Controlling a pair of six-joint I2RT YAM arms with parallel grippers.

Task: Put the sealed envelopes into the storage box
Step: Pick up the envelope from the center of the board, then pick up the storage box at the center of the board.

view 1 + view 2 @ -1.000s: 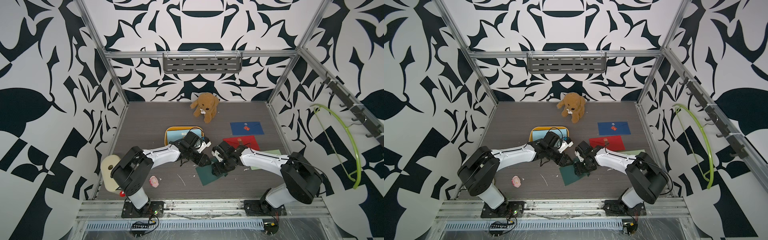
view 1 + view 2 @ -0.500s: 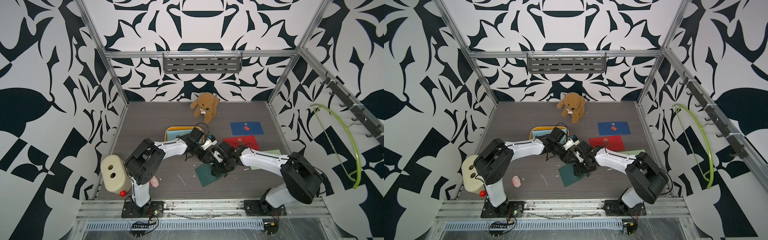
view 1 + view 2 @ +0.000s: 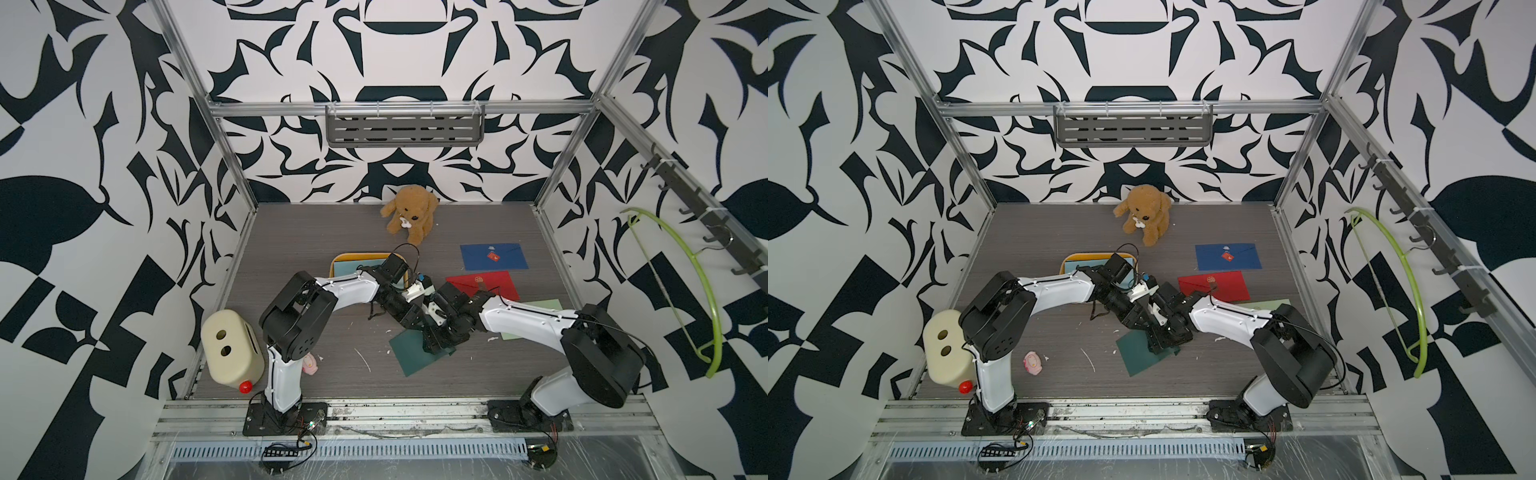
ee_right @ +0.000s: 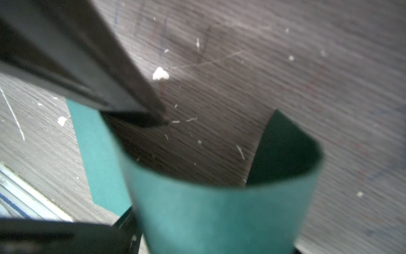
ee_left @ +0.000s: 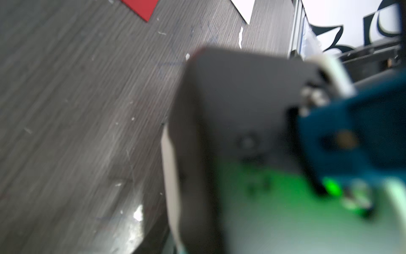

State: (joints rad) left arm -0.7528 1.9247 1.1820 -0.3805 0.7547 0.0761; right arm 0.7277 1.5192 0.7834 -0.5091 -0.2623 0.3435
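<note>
Two pincers crowd the dark green envelope (image 3: pixel 409 353) mid-surface (image 3: pixel 291 232). The right pincer (image 3: pixel 433 345) gapes wide, with the envelope curling up between its fingers (image 4: pixel 123 88). The left pincer (image 3: pixel 419 327)? Can't tell.

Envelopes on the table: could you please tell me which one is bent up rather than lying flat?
The dark green envelope: the right wrist view shows it curled upward, while the navy, red and pale green ones lie flat.
</note>
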